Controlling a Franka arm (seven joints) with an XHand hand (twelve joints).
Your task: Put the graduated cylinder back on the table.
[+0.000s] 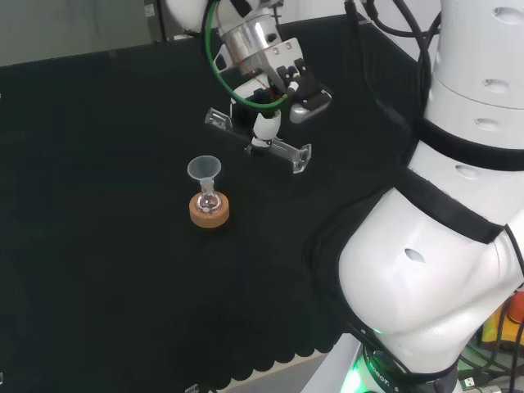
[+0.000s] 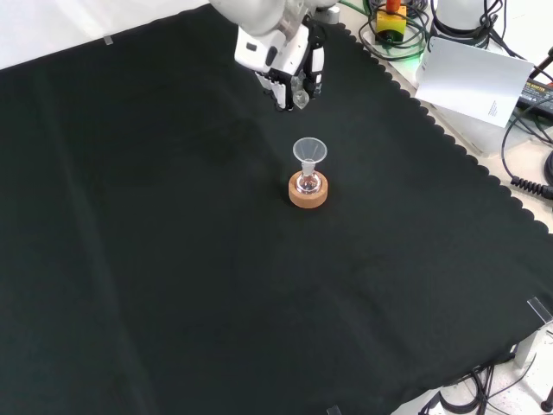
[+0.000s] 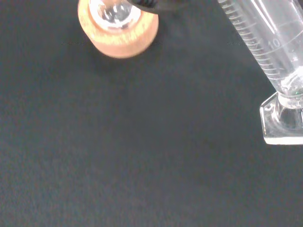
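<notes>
The clear graduated cylinder lies nearly level in the air above the black cloth, and the hand is curled around its middle. Its flat foot points toward the arm in the head view. From the front, the hand hangs near the cloth's far edge with the cylinder's end below the fingers. In the wrist view the cylinder's printed scale and foot are close, over bare cloth.
A small round flask with a clear funnel stands in a cork ring, left of and nearer than the hand in the head view; the ring also shows from the front. A white sheet and cables lie beyond the cloth's scalloped edge.
</notes>
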